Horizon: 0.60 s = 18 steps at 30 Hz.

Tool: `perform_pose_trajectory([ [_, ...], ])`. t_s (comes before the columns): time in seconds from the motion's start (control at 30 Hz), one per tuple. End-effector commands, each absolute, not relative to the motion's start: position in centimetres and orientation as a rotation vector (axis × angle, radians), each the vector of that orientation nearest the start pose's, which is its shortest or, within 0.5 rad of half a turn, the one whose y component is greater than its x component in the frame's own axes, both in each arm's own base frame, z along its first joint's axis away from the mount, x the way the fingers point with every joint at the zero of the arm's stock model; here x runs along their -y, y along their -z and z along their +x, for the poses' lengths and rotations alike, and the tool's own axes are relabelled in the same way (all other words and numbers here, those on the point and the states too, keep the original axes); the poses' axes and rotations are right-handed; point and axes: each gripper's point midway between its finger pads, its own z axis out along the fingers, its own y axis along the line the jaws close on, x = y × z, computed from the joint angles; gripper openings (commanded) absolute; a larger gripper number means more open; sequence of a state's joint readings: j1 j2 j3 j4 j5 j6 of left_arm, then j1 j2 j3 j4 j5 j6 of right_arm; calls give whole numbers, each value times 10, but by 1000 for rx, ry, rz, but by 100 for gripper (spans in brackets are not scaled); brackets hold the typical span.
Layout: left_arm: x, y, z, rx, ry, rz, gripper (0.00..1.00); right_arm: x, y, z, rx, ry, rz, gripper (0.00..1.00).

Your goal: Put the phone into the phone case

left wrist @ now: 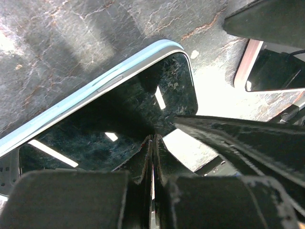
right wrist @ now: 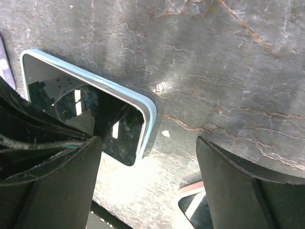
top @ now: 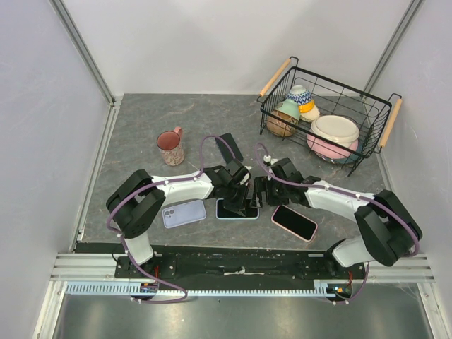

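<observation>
The phone lies flat on the table, screen up. It is in the middle, near the front edge, between the two arms. Its long side runs left to right, along the front edge of the table. A light blue rim goes round the black screen. I cannot tell if this rim is a case or part of the phone.

The left gripper is closed, with its two fingers pressed together. The tips are right over the screen and seem to touch the glass. It holds nothing.

The right gripper has its fingers spread wide. It is at the right end of the phone. One finger is over the screen and the other finger is over bare table. It holds nothing.

A purple phone lies just to the left, back side up. A pink phone lies to the right, screen up, and is turned at a slant. A pink mug stands farther back on the left. A wire basket with bowls in it sits at the back right.
</observation>
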<state>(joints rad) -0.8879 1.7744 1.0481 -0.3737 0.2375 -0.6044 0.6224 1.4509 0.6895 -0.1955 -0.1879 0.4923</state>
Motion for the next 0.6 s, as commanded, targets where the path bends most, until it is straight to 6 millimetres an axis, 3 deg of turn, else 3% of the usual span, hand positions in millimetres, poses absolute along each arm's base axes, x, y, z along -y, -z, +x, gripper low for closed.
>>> perform_pose_trajectory([
  [0.0,307,0,188,-2868,523,518,2,-222,-41,231,-2576,-797,-200,87],
  [0.13,311,-2,189,-2854,562,521,2,-216,-43,236,-2564,-952,-134,84],
  [0.33,321,-8,193,-2835,635,526,2,-226,-32,234,-2581,-1078,-117,56],
  [0.57,329,-10,199,-2827,685,529,2,-226,-13,230,-2627,-1088,-101,45],
])
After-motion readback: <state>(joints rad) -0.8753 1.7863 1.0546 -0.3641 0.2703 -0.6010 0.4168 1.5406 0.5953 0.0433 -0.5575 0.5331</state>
